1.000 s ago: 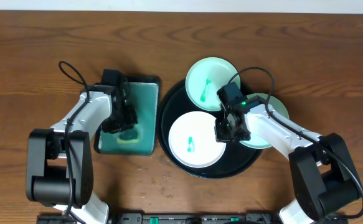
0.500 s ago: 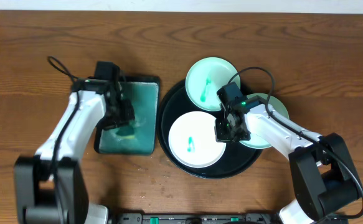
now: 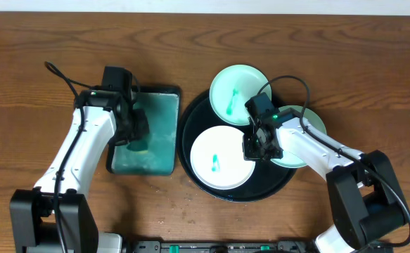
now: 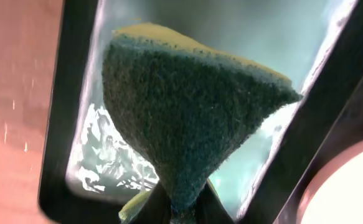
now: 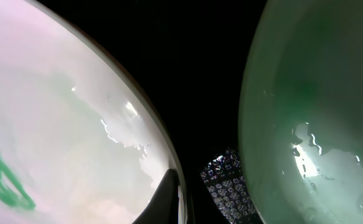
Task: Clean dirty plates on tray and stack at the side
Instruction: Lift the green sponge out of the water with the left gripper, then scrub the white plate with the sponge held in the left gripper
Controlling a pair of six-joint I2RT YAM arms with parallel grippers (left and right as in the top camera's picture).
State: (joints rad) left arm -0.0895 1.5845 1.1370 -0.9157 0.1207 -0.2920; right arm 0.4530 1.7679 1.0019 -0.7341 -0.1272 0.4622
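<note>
Black tray (image 3: 190, 126) carries all three plates (image 3: 238, 90). On it, your right gripper (image 3: 255, 149) pinches the white plate (image 3: 219, 176) by its rim. Left of the tray, your left gripper (image 4: 181, 208) clamps a green sponge (image 4: 181, 112).

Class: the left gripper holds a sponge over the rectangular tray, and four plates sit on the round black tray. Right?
No: the overhead view shows three plates on the round black tray, not four. The left gripper does hold a sponge over the rectangular tray.

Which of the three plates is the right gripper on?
The white plate at the tray's near edge; the right gripper grips its rim. The other two are mint green.
</note>
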